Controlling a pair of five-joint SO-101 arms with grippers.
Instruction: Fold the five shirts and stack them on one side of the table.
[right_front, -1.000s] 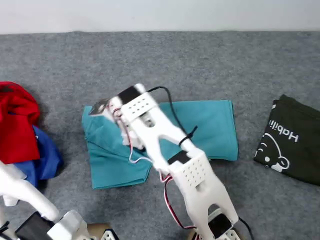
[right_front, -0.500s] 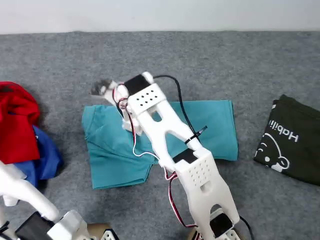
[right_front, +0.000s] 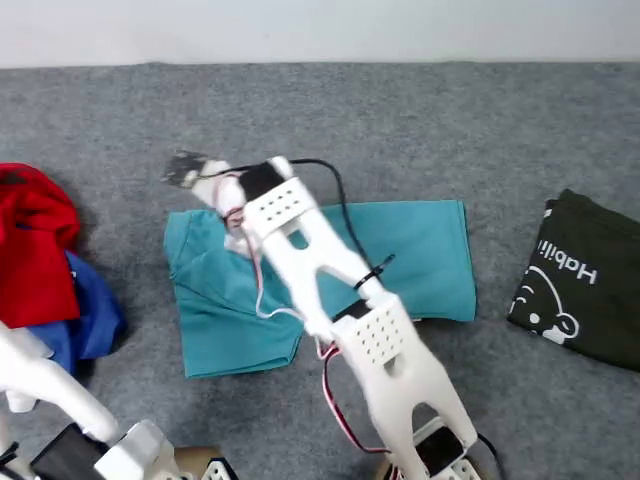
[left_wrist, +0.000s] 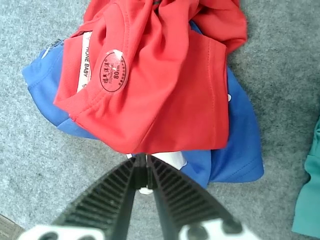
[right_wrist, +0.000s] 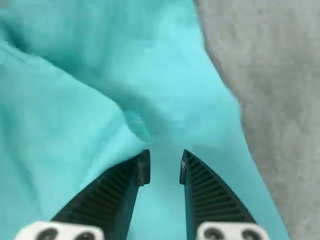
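A teal shirt (right_front: 420, 260) lies flat in the middle of the grey table, its left part rumpled. My right gripper (right_front: 186, 169) hangs over the shirt's left part, near its far edge. In the right wrist view, that gripper (right_wrist: 164, 167) is slightly open with nothing between its fingers, and teal cloth (right_wrist: 75, 100) lies beneath. A crumpled red shirt (right_front: 35, 250) rests on a blue shirt (right_front: 95, 315) at the left edge. My left gripper (left_wrist: 146, 165) is shut and empty, just short of the red shirt (left_wrist: 160, 75) and the blue shirt (left_wrist: 235, 150). A folded dark green shirt (right_front: 585, 280) lies at the right.
The left arm's white body (right_front: 50, 390) sits at the near left corner. A bit of white cloth (left_wrist: 172, 159) peeks out under the red shirt. Bare grey table (right_front: 400, 130) stretches behind the teal shirt and between it and the dark green one.
My right gripper has moved above the teal shirt's left part toward its far edge. The shirts and the left arm have not moved.
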